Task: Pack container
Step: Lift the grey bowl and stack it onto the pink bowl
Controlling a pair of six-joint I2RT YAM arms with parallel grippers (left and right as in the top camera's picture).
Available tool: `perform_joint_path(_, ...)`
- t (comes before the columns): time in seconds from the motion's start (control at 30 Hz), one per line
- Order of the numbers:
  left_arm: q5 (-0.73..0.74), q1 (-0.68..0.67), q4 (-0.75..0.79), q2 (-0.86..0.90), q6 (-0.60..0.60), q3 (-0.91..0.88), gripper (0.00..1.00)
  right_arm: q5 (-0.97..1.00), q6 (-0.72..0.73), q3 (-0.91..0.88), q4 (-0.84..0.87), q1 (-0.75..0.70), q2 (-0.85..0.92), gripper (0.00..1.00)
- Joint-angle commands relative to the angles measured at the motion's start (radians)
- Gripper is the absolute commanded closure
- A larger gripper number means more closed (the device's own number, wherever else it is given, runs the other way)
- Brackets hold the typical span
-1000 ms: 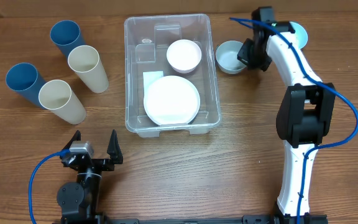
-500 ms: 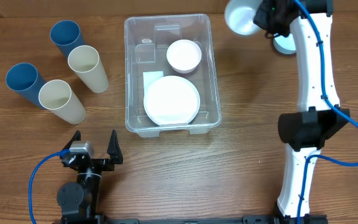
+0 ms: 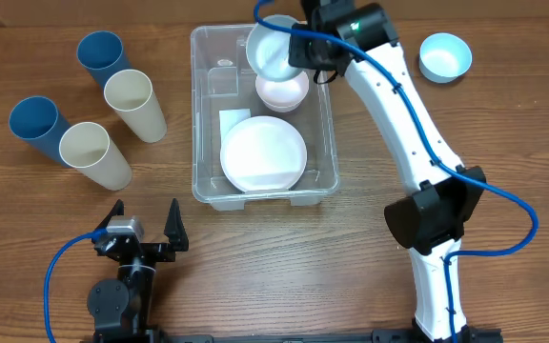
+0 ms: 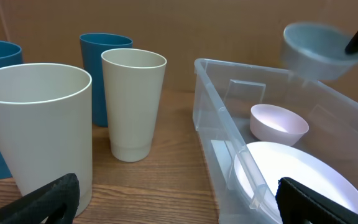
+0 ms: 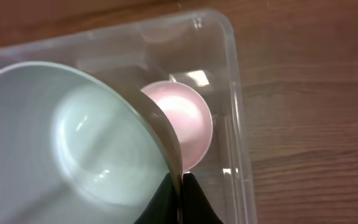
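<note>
Tabletop [image 3: 255,257] was brown wood grain and carried everything. Container [image 3: 195,114] sat at centre, toward the far side: clear rectangular bin, open top, long axis running away from the robot. Right arm [image 3: 398,124] reached from the near right diagonally across to the container's far end.

Inside the container:
- white plate [image 3: 263,154] lay flat in the near half
- white label [image 3: 232,124] sat on the base, just left of the plate's far edge
- small bowl [image 3: 282,93], pinkish white, stood upright in the far right part

Four cups stood upright, well left of the container:
- two blue cups [image 3: 100,55] [image 3: 34,124]
- two cream cups [image 3: 133,100] [image 3: 93,152], one just beside each blue one

Light blue bowl [image 3: 444,55] sat alone on the tabletop at far right, well apart from the container.

Right gripper [image 5: 180,186] was pinched closed on the rim of a pale bowl [image 3: 270,52]. That bowl was tilted and held in the air above the container's far end, partly over the small bowl. Left wrist view showed it above the container rim, not touching.

Left gripper [image 3: 145,211] sat at the near left with fingers spread wide, nothing between them, pointing toward the cups and the container.
</note>
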Motion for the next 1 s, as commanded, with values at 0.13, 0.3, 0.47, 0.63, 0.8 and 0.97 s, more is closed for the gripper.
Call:
perform_joint_path(0.13, 0.001, 0.01, -0.002, -0.008, -0.009, -0.003, 0.0, 0.032, -0.008, -0.174, 0.163, -0.006, -0.012, 0.9)
perform_joint_path(0.3, 0.001, 0.01, -0.002, -0.008, -0.009, -0.003, 0.0, 0.032, -0.089, -0.191, 0.204, -0.006, -0.011, 0.41)
perform_joint_path(0.47, 0.001, 0.01, -0.002, -0.008, -0.009, -0.003, 0.0, -0.082, -0.206, -0.145, 0.182, 0.013, -0.022, 0.41)
perform_joint_path(0.63, 0.001, 0.01, -0.002, -0.008, -0.009, -0.003, 0.0, -0.082, -0.206, -0.115, 0.175, 0.034, -0.035, 0.4)
perform_joint_path(0.8, 0.001, 0.01, -0.002, -0.008, -0.009, -0.003, 0.0, -0.082, -0.214, -0.222, 0.229, 0.034, -0.034, 0.42)
perform_joint_path(0.97, 0.001, 0.01, -0.002, -0.008, -0.009, -0.003, 0.0, -0.082, -0.21, -0.367, 0.322, 0.033, -0.034, 0.43)
